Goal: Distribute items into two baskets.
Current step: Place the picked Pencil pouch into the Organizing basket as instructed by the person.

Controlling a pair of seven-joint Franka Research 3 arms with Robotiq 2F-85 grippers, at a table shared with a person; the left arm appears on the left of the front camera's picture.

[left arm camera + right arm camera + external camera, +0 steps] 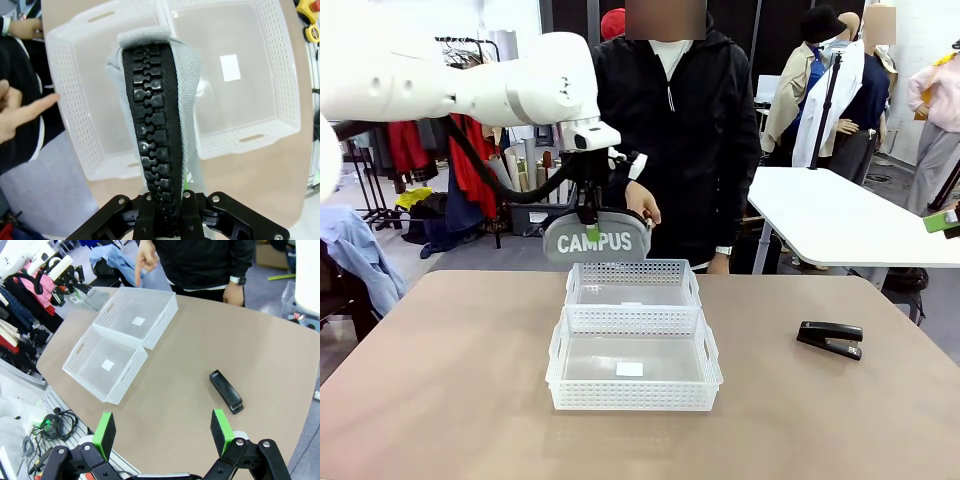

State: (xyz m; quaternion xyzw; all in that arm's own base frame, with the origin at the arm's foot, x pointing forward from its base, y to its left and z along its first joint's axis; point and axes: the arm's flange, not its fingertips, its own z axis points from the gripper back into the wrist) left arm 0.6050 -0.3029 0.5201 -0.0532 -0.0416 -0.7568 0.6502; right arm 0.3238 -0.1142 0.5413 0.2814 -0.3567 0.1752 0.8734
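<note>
Front view: the pouch (pixel 597 241) is held aloft by the closed left end effector (pixel 591 228) near the rim of the far basket (pixel 650 270), where it could be snagged on release; the right end effector (pixel 162 427) is seen open.

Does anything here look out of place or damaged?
Nothing stands out. The near basket and far basket stand level, side by side; the stapler lies flat on the table; the pouch hangs from the left hand above the far basket.

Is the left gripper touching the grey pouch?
Touching. The left wrist view shows the left gripper shut on the black strip of the grey pouch.
</note>
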